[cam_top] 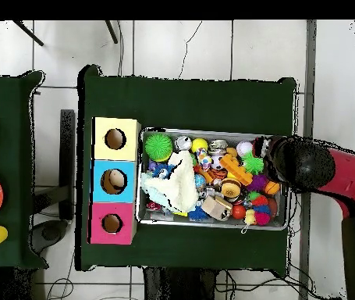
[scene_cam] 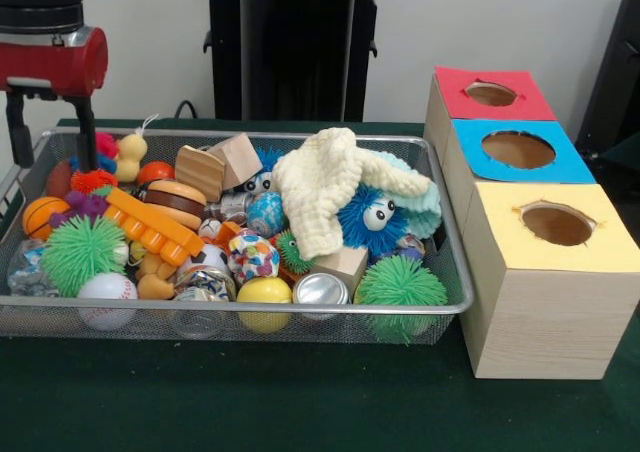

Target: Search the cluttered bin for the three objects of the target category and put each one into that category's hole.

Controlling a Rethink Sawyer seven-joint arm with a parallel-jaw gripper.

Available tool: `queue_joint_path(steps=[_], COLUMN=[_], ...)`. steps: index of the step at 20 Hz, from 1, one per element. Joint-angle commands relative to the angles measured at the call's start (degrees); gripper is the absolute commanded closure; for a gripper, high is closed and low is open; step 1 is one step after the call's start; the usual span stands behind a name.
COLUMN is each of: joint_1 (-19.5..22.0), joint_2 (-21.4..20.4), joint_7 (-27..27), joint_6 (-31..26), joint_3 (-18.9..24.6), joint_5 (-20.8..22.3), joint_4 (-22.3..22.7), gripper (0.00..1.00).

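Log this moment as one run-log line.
gripper: over bin end, state unclear | holding: nothing seen | boxes: three holes unfilled

We see both views evenly and brightly lit from above, with only soft shadows under the wire bin (scene_cam: pixel 440 302) on the dark green surface (scene_cam: pixel 250 402), a small glare on the silver can lid (scene_cam: pixel 321 289), and mild overall softness.

The arm (scene_cam: pixel 50 57) has a glossy red shell under a black ribbed collar; thin black fingers (scene_cam: pixel 88 132) are fitted beneath.
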State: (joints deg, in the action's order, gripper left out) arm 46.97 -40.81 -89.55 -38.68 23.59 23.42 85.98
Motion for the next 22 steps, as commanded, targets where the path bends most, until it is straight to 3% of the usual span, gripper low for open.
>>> queue_joint_path(steps=[1, 10, 22], joint_1=[-0.13, -0.69, -0.73], joint_2=[0.97, 2.89, 1.12], joint_7=[13.93, 12.57, 10.99], joint_6=[-6.85, -6.06, -3.66], joint_3=[4.76, 5.59, 5.57], joint_5=[3.45, 3.53, 4.22], joint_4=[-0.99, -1.85, 0.41], gripper=[0.0, 0.0, 0.0])
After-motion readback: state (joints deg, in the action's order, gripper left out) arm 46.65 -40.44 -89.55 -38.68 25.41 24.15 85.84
